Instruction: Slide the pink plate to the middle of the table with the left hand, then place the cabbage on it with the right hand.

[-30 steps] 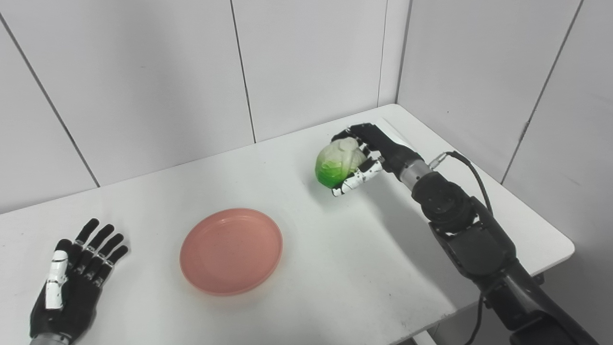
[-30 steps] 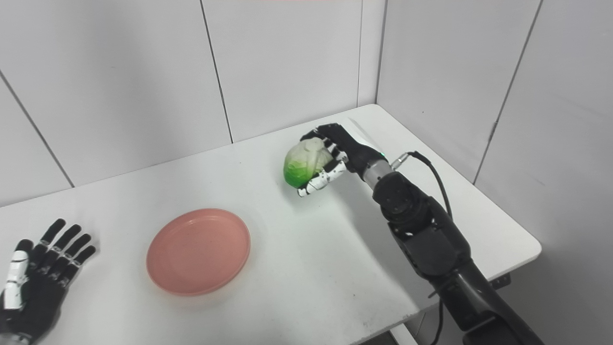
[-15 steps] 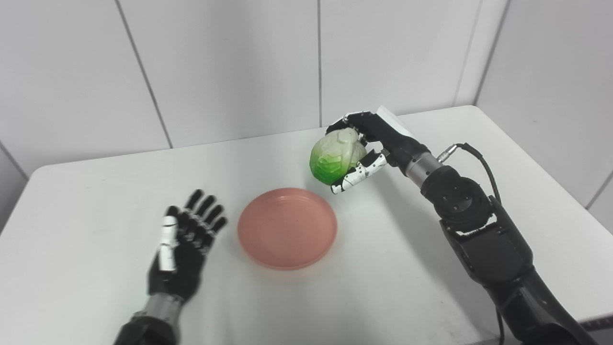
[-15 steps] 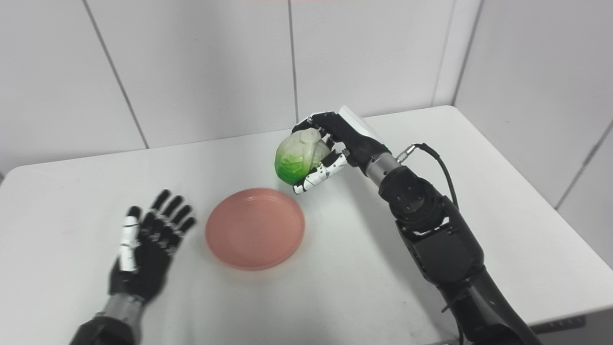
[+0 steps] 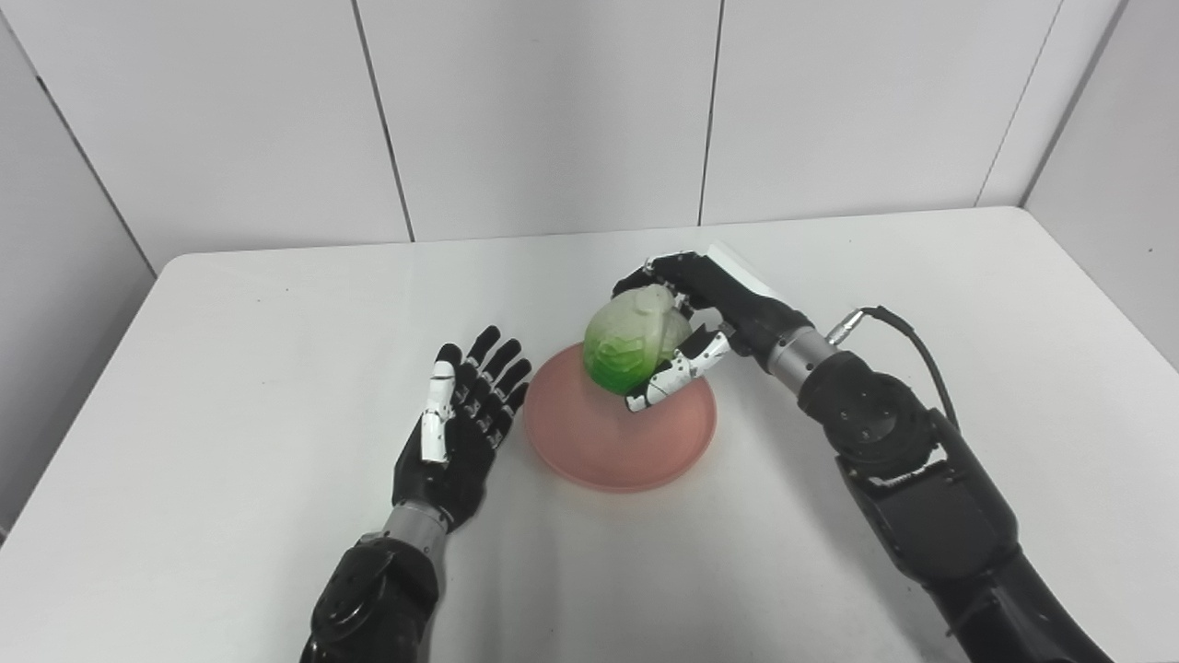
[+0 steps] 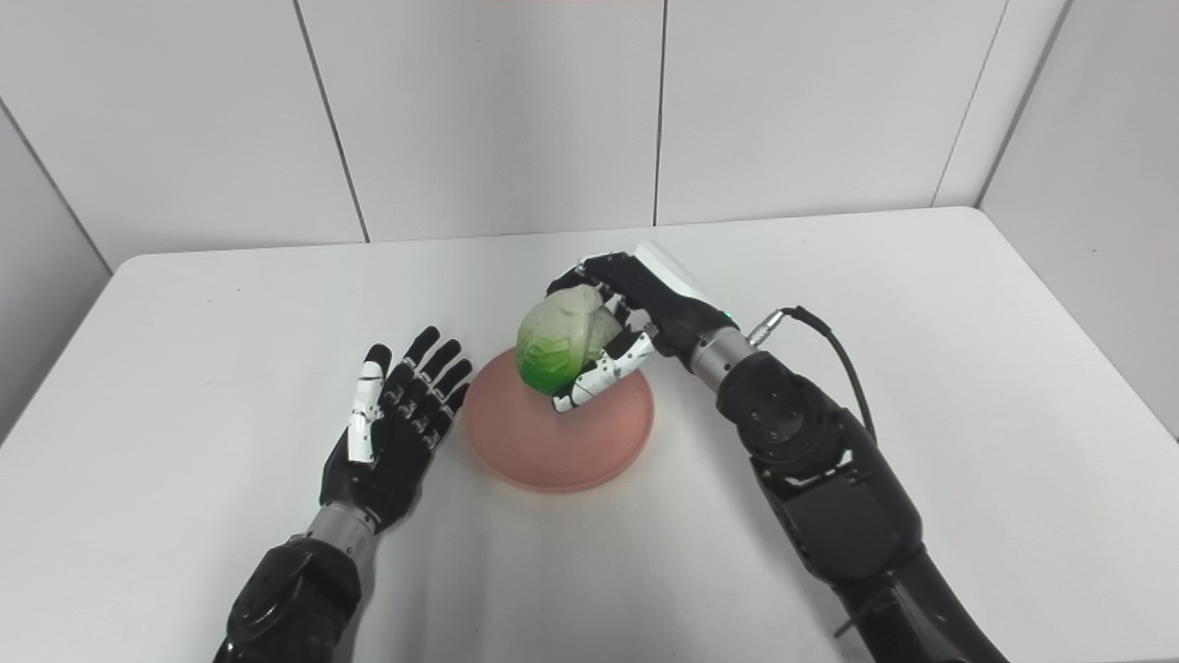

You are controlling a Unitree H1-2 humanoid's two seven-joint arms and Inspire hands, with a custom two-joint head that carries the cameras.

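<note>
The pink plate (image 5: 615, 444) lies flat near the middle of the white table (image 5: 230, 313). My right hand (image 5: 711, 318) is shut on the pale green cabbage (image 5: 632, 342) and holds it over the plate's far half, above the plate surface; whether it touches the plate I cannot tell. My left hand (image 5: 465, 419) is held open in the air, palm down, fingers spread, just left of the plate's rim and apart from it. In the right eye view the cabbage (image 6: 555, 340) covers the plate's (image 6: 564, 442) far edge.
White panel walls (image 5: 543, 110) close the table at the back and on the right. A cable (image 5: 907, 327) loops off my right wrist. The table's left edge (image 5: 83, 387) is in view.
The camera has swung left, so the whole scene shifted. My right hand has carried the cabbage leftward and slightly higher, from beside the plate to over it. The left hand stays open beside the plate.
</note>
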